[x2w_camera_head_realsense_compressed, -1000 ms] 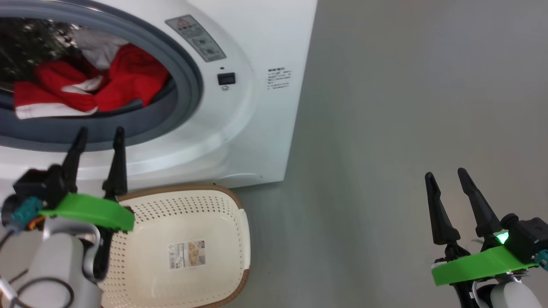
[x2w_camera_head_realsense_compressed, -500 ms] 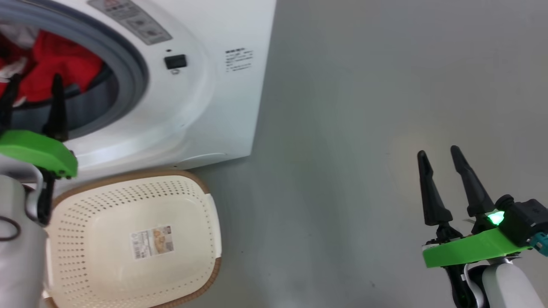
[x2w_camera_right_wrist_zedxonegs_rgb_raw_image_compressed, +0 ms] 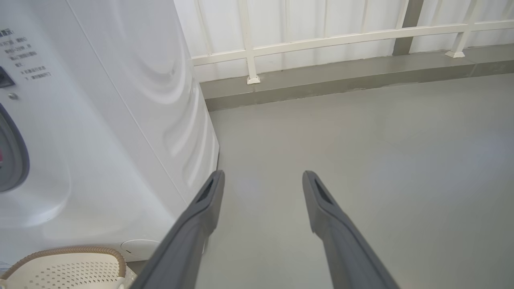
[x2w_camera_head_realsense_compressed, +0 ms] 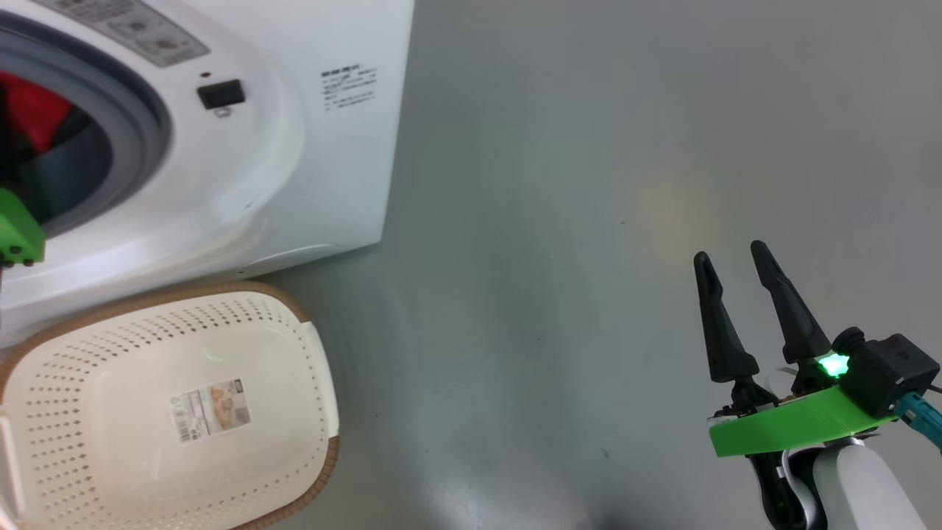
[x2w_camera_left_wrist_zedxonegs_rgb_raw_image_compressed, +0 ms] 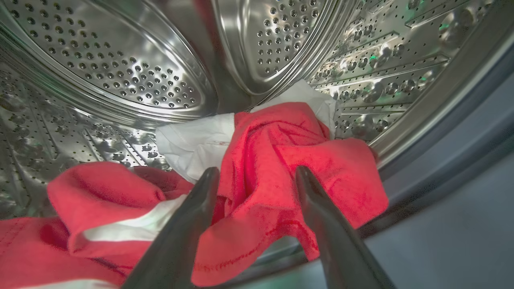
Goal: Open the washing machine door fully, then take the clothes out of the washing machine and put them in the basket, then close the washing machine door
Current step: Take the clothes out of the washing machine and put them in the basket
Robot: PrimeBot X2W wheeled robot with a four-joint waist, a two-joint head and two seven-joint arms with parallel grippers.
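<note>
The clothes (x2w_camera_left_wrist_zedxonegs_rgb_raw_image_compressed: 281, 160) lie in a loose heap on the bottom of the drum (x2w_camera_left_wrist_zedxonegs_rgb_raw_image_compressed: 120, 60), inside the washing machine (x2w_camera_head_realsense_compressed: 294, 184). We judge them soft, light and limp. They should bunch easily, hang down once lifted, and may drag a neighbouring piece along. The raised red fold between the fingers looks like the best place to pinch.

We count red cloth in two humps, which could be one garment or two, and pale white cloth behind it.

Our left gripper (x2w_camera_left_wrist_zedxonegs_rgb_raw_image_compressed: 257, 170) is spread wide and holds nothing. Its tips are just over that fold, and we cannot tell whether they touch it.

One basket (x2w_camera_head_realsense_compressed: 324, 471) sits on the floor on the near side of the machine, with no clothes in it.

Far to the right, our right gripper (x2w_camera_head_realsense_compressed: 729, 252) is spread wide and holds nothing over bare floor.
</note>
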